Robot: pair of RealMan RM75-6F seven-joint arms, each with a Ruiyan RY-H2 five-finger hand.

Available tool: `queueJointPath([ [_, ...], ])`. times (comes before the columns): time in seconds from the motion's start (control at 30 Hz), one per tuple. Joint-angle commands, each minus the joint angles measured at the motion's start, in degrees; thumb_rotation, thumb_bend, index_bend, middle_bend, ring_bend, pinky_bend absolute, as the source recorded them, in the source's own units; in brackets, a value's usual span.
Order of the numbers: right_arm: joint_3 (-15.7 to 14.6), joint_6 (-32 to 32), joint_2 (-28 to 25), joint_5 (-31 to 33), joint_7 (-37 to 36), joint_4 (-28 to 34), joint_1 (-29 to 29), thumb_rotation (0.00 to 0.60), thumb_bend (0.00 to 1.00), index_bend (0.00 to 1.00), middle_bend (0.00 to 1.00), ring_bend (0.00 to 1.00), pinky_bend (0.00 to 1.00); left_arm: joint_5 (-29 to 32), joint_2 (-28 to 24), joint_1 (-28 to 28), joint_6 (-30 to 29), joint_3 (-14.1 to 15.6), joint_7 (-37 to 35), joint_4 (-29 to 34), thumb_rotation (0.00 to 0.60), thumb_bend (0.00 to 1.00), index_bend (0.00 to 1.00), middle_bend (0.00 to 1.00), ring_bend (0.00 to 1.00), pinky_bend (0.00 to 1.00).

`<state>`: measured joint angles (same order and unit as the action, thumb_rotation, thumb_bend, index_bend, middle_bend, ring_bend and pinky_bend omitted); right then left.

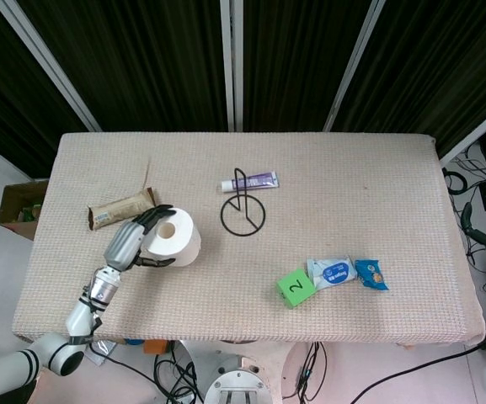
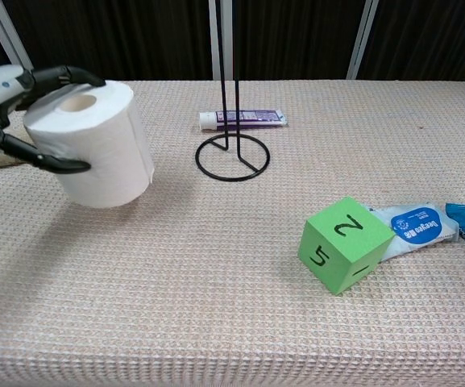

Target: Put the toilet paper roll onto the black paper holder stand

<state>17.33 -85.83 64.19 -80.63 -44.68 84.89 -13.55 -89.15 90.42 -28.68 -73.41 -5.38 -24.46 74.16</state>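
My left hand (image 1: 135, 238) (image 2: 13, 105) grips the white toilet paper roll (image 1: 173, 239) (image 2: 95, 145) from its left side, fingers over the top rim and thumb around the front. The roll hangs just above the table, tilted slightly, its core opening facing up. The black paper holder stand (image 1: 242, 212) (image 2: 233, 155), a ring base with a thin upright rod, stands to the roll's right near the table's middle. My right hand is at the far right edge of the head view, beside the table.
A brown snack bar (image 1: 121, 209) lies behind my left hand. A purple toothpaste tube (image 1: 250, 182) (image 2: 242, 120) lies just behind the stand. At the front right sit a green number cube (image 1: 295, 287) (image 2: 343, 243), a wipes pack (image 1: 332, 273) (image 2: 409, 228) and a blue packet (image 1: 371, 274).
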Motion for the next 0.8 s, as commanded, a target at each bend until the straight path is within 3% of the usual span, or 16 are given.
queueJointPath([
  [0.03,0.1,-0.2,-0.1,-0.1,-0.2,0.1,0.0,0.600,0.49,0.00,0.00,0.00,0.00,0.6,-6.3,-1.6,-0.6,-3.7,2.6,7.1,0.600,0.30,0.23,0.40,0.27,0.41],
  [0.27,0.8,-1.1,-0.6,-0.7,-0.1,1.0,-0.1,0.600,0.49,0.00,0.00,0.00,0.00,7.3,-17.2,-7.5,5.0,-14.3,6.0,17.8,0.600,0.30,0.23,0.40,0.27,0.42],
  [0.47,1.2,-1.3,-0.5,-0.6,0.4,1.3,-0.3,0.600,0.49,0.00,0.00,0.00,0.00,16.9,-22.9,-12.8,13.2,-21.2,7.6,22.3,0.600,0.32,0.25,0.41,0.27,0.41],
  [0.67,1.7,-1.2,-0.4,-0.3,0.1,0.9,-0.7,0.600,0.49,0.00,0.00,0.00,0.00,25.4,-27.8,-15.7,20.2,-25.7,3.4,26.4,0.600,0.32,0.25,0.41,0.27,0.41],
  [0.8,1.9,-1.0,-0.6,-0.2,-0.1,0.8,-0.8,0.600,0.49,0.00,0.00,0.00,0.00,27.8,-28.2,-17.3,21.7,-26.4,3.4,27.4,0.600,0.32,0.26,0.41,0.27,0.40],
])
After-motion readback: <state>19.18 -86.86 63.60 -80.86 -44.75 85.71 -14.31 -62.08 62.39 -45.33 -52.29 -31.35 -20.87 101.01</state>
